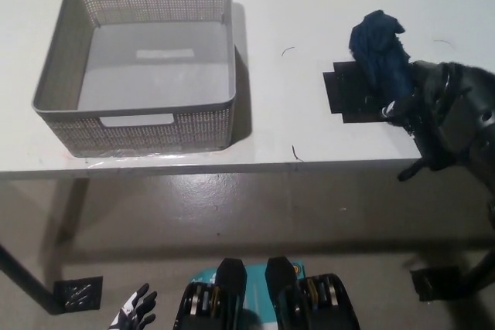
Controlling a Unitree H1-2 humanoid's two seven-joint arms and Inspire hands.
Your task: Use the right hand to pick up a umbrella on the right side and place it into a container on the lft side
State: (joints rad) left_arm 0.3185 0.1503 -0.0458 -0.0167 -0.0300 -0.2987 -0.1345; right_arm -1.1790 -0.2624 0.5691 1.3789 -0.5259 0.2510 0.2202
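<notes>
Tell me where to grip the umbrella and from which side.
Grip the umbrella at its lower, narrow handle end, coming from the right, as the right hand does now. The loose blue canopy bunches at the far end and would likely slip. The basket stands empty to the left.

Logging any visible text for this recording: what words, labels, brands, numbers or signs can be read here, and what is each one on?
None can be read.
A pale rectangular patch on the floor of the grey basket may be a label; any print is too blurred to read.
The dark blue umbrella, in the right hand, shows no lettering.
</notes>
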